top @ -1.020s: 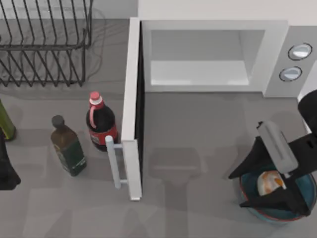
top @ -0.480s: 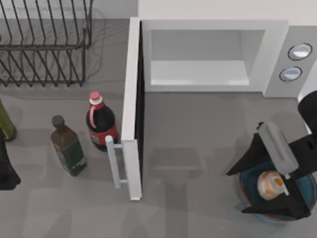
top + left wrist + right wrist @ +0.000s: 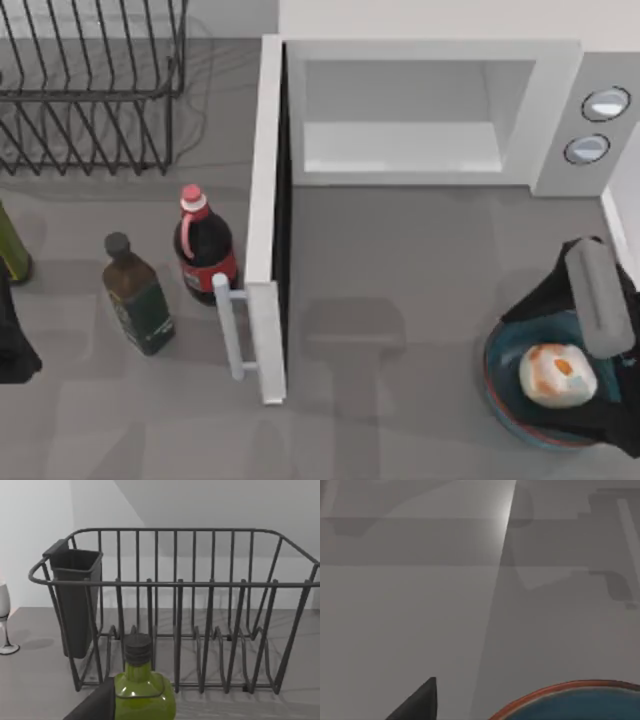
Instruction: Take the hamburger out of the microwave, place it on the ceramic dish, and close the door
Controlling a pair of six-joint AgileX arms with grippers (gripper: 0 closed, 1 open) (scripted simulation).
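The hamburger [image 3: 557,374] sits inside the ceramic dish [image 3: 508,404], at the near right of the table, resting free with nothing clamped on it. The right gripper [image 3: 600,400] is right there above the dish's right side, its grey wrist block just beyond the hamburger toward the microwave; its dark fingers spread wide on either side of the dish, open and holding nothing. From the right wrist view, 1 dark fingertip [image 3: 422,702] pokes in beside the dish's reddish rim [image 3: 555,692], bare grey table [image 3: 420,605] beyond.

Away from the right gripper toward the back, the microwave [image 3: 560,110] stands with its cavity bare and its 2 knobs on the side panel. The door [image 3: 266,220] hangs wide open, swung out toward the front, well to the left of that gripper, bar handle [image 3: 231,330] at its outer edge.

Left of the door: a dark cola bottle [image 3: 203,250] and a dark green bottle [image 3: 136,295], with the wire rack [image 3: 90,90] behind them.

The left arm [image 3: 12,345] is parked at the table's left edge; whether its fingers are apart or together I cannot tell. Its wrist view looks past a green bottle [image 3: 142,690] at the rack [image 3: 190,605].
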